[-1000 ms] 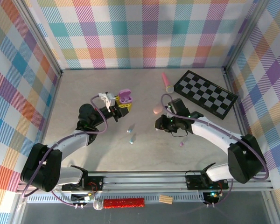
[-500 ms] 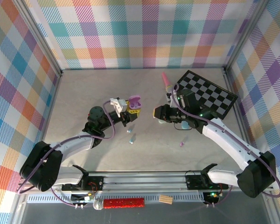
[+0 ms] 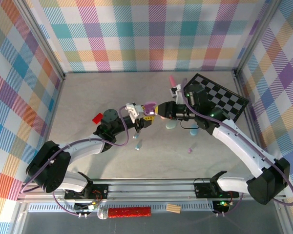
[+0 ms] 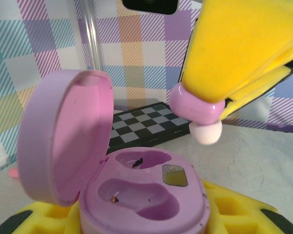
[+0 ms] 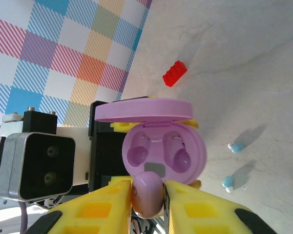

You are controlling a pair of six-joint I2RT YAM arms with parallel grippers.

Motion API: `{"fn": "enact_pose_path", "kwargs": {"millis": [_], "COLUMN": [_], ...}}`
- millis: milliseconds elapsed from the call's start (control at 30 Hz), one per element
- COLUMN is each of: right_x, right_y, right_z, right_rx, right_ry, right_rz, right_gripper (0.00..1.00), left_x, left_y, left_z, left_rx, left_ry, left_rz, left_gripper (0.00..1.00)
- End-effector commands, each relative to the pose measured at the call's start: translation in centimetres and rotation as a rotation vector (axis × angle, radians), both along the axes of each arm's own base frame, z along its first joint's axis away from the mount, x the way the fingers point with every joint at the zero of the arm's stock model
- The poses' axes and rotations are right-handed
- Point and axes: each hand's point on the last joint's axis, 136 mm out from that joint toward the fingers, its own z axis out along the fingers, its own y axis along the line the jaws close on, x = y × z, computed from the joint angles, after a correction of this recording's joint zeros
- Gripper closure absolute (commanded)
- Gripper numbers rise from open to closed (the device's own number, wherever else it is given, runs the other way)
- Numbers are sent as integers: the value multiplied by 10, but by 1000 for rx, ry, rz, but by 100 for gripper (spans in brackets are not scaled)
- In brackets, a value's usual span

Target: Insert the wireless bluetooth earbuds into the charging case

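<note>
L tool (image 3: pixel 144 117) clamps open purple charging case (image 5: pixel 164 146); R tool (image 3: pixel 161 110) pinches lilac earbud (image 5: pixel 147 191) just above it, over counter (image 3: pixel 88 92).

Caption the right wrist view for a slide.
Right gripper holds a purple earbud close to the open purple case.

- Bright, even light comes from above; the pale desk (image 3: pixel 88 92) shines a little.
- Soft grey shadows stretch beside the blue earbuds (image 5: pixel 228 183).
- Very close, the yellow claw pads (image 4: pixel 234 48) look blurry.
</note>
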Motion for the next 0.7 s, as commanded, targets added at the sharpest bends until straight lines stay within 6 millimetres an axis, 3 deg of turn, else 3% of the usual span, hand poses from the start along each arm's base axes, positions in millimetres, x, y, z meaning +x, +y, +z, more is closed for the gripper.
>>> {"fn": "enact_pose_path", "kwargs": {"millis": [0,667], "right_x": [0,12], "right_y": [13,34], "right_z": [17,11], "right_rx": [26,-14], "right_ry": [-63,-89], "right_rz": [47,44], "right_gripper": [76,76], "left_x": [0,-3], "left_y": [-8,-12], "left_z": [15,13], "left_rx": [-6,13], "left_ry": [-63,-69], "left_rz": [-11,-27], "left_gripper": [62,62]}}
